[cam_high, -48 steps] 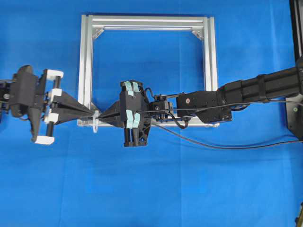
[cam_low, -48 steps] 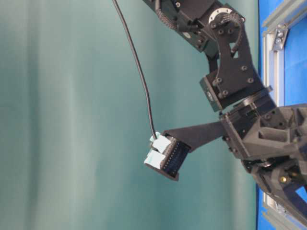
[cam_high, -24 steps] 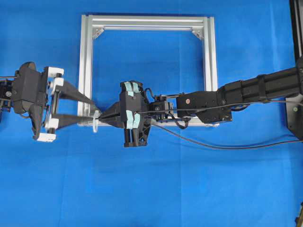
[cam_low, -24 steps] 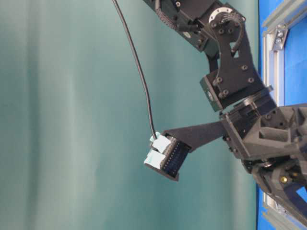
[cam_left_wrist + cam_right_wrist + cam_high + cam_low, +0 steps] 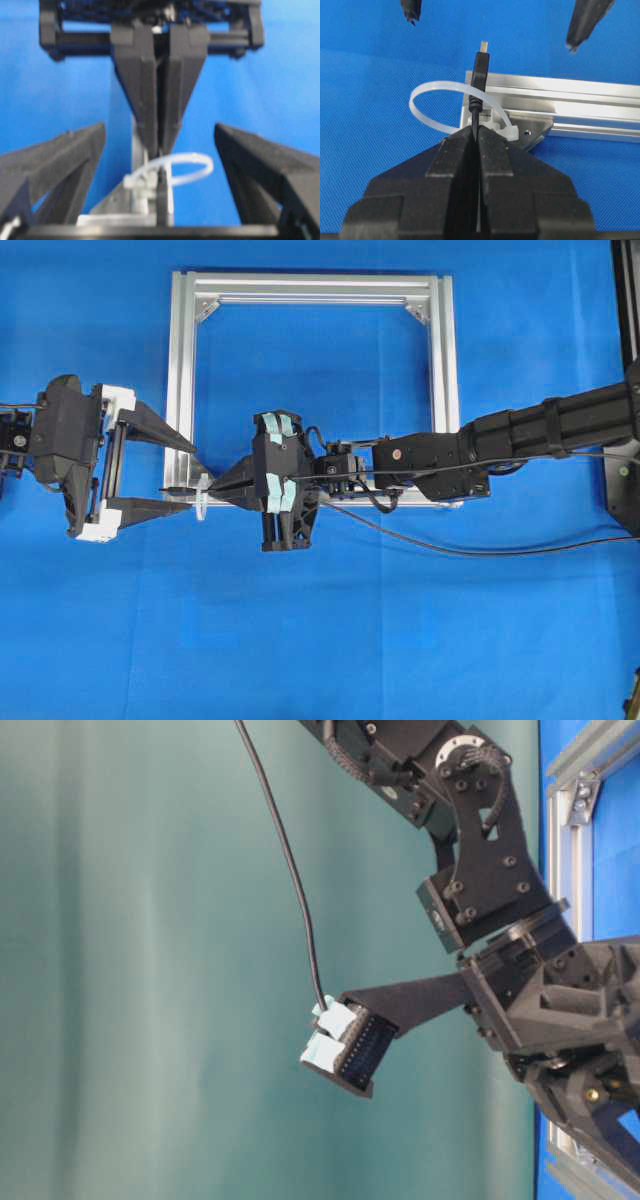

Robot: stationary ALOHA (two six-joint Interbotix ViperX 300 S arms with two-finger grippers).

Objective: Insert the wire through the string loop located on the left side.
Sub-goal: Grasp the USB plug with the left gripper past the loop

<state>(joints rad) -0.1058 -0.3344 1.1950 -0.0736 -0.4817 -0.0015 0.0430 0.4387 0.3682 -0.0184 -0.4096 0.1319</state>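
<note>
From the right wrist view, nearest first: the right pincer is clamped shut on the wire, gripping it just behind its plug. Directly ahead of those fingertips the plug stands out through the string loop, a whitish cable tie fixed to the corner of the silver frame; the loop's band crosses the wire right at the plug's strain relief, and the metal tip points on past it. Beyond the plug, to either side and well apart from it, are the two dark fingertips of the left pincer, spread wide and holding nothing.

Judged from this, the threading itself looks done or nearly so, and the step in hand is the handover on the far side of the loop. The next move calls for the left pincer to line up on the plug, which lies between its open fingers in the overhead view, and close on it before the right one lets go; otherwise the springy cable could slide back out. The loop is flimsy, so a sideways nudge could shift it.

No container is in view; only the open frame lies on the blue bench, with nothing inside it.
</note>
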